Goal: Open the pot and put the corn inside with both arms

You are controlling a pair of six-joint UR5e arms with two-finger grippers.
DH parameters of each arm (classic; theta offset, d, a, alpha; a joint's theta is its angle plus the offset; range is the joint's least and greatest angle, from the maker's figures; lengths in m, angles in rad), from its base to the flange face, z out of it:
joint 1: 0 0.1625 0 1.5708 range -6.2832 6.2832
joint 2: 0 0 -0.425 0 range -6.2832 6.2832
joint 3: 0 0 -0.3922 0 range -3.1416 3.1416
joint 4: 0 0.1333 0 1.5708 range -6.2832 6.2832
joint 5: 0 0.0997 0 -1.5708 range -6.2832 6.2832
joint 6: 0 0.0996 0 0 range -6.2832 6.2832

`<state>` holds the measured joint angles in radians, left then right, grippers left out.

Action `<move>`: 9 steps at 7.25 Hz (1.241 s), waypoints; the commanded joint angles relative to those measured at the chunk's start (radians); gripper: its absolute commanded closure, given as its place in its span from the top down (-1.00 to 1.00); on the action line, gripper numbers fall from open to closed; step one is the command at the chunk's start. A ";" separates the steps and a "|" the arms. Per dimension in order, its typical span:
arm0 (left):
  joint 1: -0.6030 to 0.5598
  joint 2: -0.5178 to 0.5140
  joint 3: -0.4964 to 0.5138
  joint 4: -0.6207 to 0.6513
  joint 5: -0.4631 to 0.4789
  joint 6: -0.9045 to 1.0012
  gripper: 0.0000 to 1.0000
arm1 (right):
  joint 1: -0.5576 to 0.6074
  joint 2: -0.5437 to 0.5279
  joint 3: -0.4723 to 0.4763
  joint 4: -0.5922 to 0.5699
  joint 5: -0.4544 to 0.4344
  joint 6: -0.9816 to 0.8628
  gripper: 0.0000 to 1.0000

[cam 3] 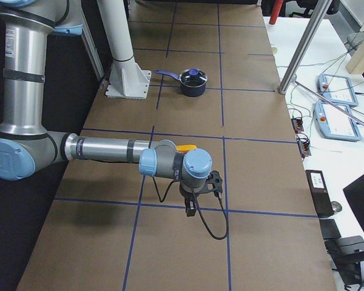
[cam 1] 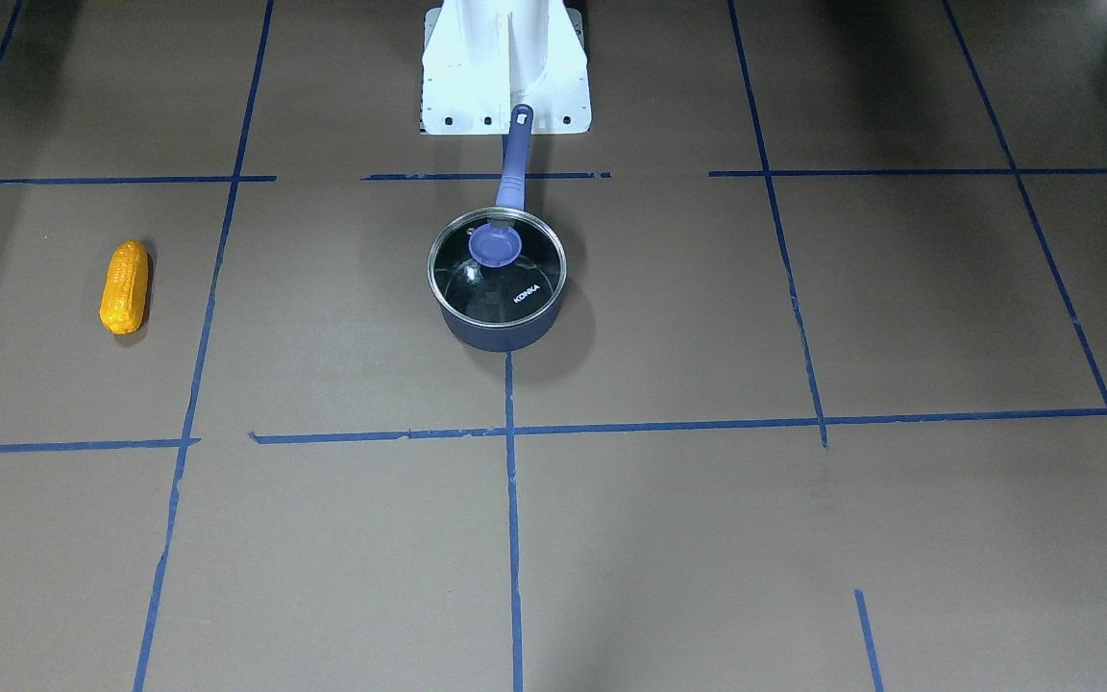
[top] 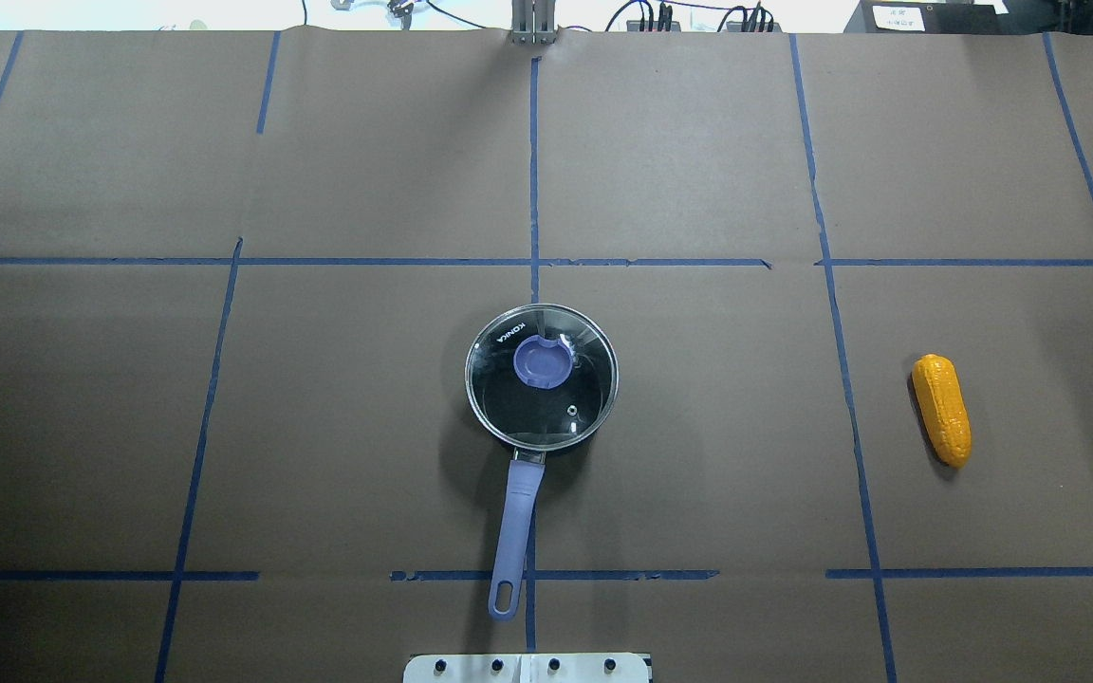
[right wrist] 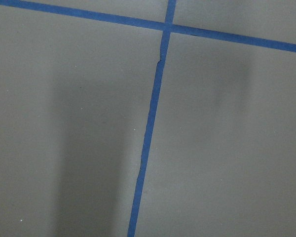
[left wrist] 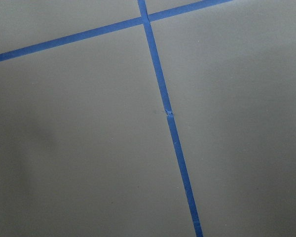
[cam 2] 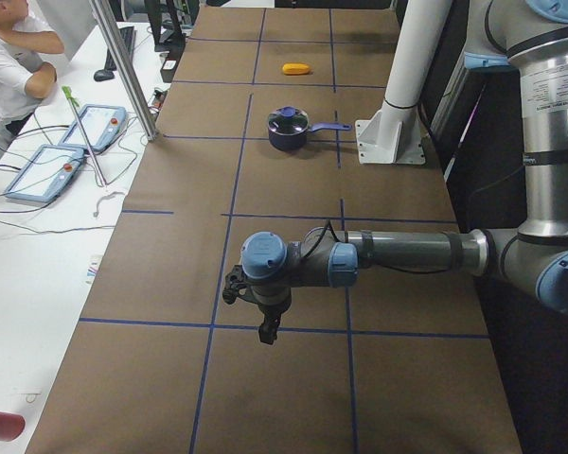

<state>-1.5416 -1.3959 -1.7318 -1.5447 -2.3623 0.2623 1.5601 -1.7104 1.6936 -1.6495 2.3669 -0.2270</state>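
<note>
"KONKA" in white on the glass lid (cam 1: 498, 269), seated on the pot (cam 1: 501, 333) at mid-worktop (cam 1: 707, 529), handle toward the robot's base. Corn (cam 1: 124, 286) well apart, on the right-arm side. Left gripper (cam 2: 265, 333) and right gripper (cam 3: 191, 209) above opposite worktop ends; cannot tell whether jaws are spread or closed.

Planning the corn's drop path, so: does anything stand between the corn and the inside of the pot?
Yes. The glass lid sits closed on the pot, covering its whole opening. Nothing else visible lies between the corn and the pot.
</note>
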 commanded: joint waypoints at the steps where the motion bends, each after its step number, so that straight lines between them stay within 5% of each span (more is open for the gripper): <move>1: 0.000 0.002 -0.005 0.002 -0.005 0.002 1.00 | 0.000 0.000 0.000 -0.001 0.000 0.000 1.00; 3: 0.003 -0.032 -0.006 -0.035 -0.009 -0.006 1.00 | -0.002 0.008 0.001 -0.001 0.000 0.002 1.00; 4: 0.003 -0.132 0.012 -0.139 -0.006 -0.011 1.00 | -0.003 0.012 0.001 -0.001 0.000 0.002 1.00; 6: 0.003 -0.133 0.003 -0.161 -0.081 0.006 1.00 | -0.003 0.012 0.001 0.001 0.000 0.002 1.00; 9: 0.200 -0.149 -0.096 -0.311 -0.059 -0.484 1.00 | -0.011 0.012 0.003 -0.001 0.017 0.003 1.00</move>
<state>-1.4522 -1.5323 -1.7828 -1.7941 -2.4566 0.0041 1.5533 -1.6982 1.6963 -1.6504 2.3719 -0.2242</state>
